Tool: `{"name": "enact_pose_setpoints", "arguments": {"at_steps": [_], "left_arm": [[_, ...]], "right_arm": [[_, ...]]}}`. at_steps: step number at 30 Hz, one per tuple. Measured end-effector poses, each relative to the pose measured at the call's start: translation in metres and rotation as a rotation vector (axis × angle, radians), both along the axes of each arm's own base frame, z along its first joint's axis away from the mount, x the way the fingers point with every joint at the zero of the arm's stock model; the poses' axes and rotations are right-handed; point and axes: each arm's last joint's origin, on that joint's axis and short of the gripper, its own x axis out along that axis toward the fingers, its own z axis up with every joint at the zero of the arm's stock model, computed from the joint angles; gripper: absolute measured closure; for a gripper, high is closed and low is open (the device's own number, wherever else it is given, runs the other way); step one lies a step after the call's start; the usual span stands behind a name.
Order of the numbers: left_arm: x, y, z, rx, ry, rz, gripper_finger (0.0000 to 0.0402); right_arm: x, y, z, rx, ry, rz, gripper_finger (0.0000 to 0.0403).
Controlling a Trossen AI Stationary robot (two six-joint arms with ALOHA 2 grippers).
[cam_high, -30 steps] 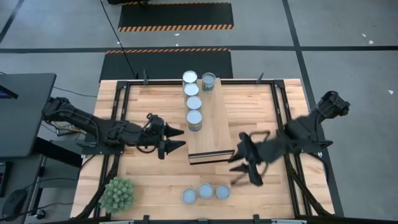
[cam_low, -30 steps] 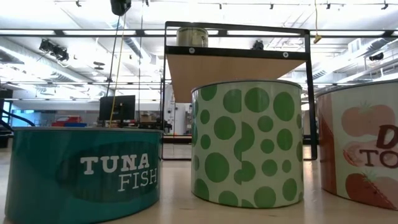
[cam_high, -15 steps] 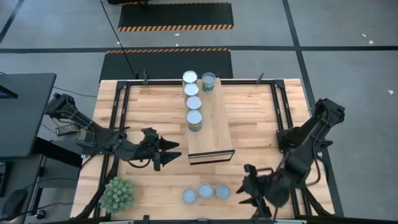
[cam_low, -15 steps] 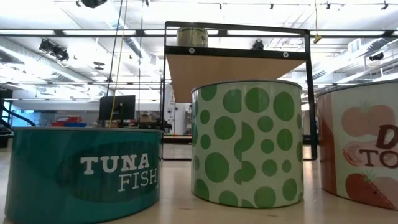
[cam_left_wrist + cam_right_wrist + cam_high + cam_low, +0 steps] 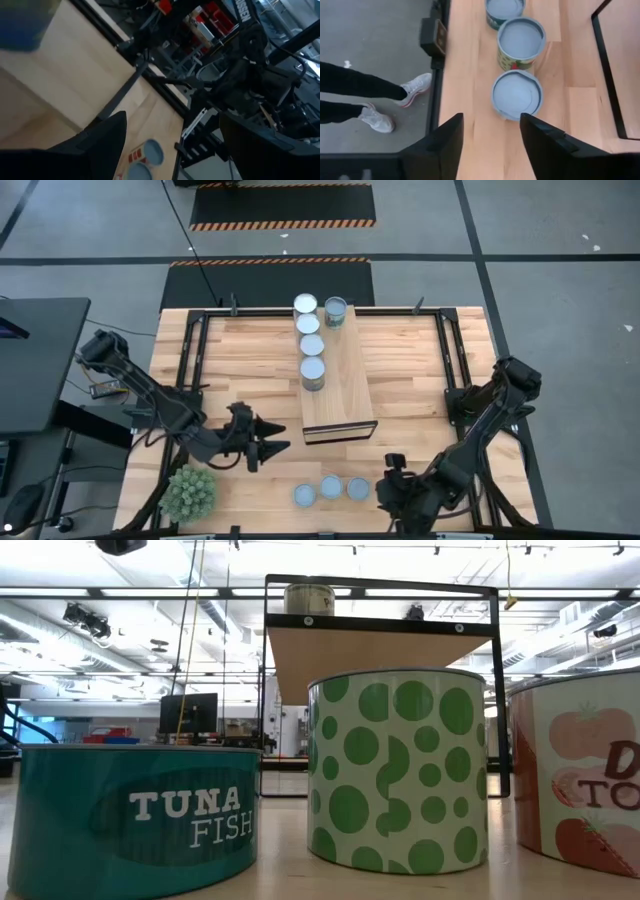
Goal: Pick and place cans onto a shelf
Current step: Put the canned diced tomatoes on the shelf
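The light-wood shelf (image 5: 340, 385) stands mid-table with several cans (image 5: 313, 372) in a row on its top. Three more cans (image 5: 331, 487) stand on the tabletop near the front edge. The low view shows them as a tuna can (image 5: 135, 815), a green-dotted can (image 5: 397, 770) and a tomato can (image 5: 580, 775). My right gripper (image 5: 382, 488) is open and empty just right of the three cans, and the nearest can (image 5: 517, 95) lies just beyond its fingertips (image 5: 490, 122). My left gripper (image 5: 278, 448) is open and empty, left of the shelf's near end.
A spiky green plant ball (image 5: 189, 492) sits at the near left corner, close to my left arm. A black metal frame (image 5: 445, 360) runs around the tabletop. A person's legs and shoes (image 5: 380, 105) show on the floor past the table's front edge.
My right gripper has swung from beside the shelf's near end toward the table's near edge and now sits right of the three cans. My left gripper has drawn back toward the near edge and a little left, away from the shelf.
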Motion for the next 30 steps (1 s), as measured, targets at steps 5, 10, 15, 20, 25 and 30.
{"name": "enact_pose_setpoints", "arguments": {"at_steps": [5, 10, 15, 20, 25, 30], "left_arm": [[0.004, -0.004, -0.008, -0.012, 0.02, 0.005, 0.0079], [0.005, -0.005, -0.009, -0.009, 0.025, 0.005, 0.0079], [0.004, -0.005, -0.01, -0.002, 0.032, 0.0, 0.0079], [0.001, -0.009, -0.013, 0.014, 0.053, -0.016, 0.0079], [-0.002, -0.012, -0.013, -0.001, 0.054, -0.029, 0.0079], [-0.003, -0.013, -0.014, 0.007, 0.063, -0.036, 0.0079]], "right_arm": [[0.012, 0.0, -0.017, -0.016, 0.025, -0.037, 0.0149], [0.022, -0.008, -0.02, 0.006, 0.026, -0.104, 0.0076], [0.021, -0.01, -0.021, -0.033, 0.017, -0.092, 0.0013], [0.006, 0.004, -0.042, -0.072, -0.109, -0.069, 0.0012], [0.007, 0.004, -0.063, 0.017, -0.187, -0.06, 0.0021], [0.011, -0.009, -0.073, -0.032, -0.172, -0.092, 0.001]]}}
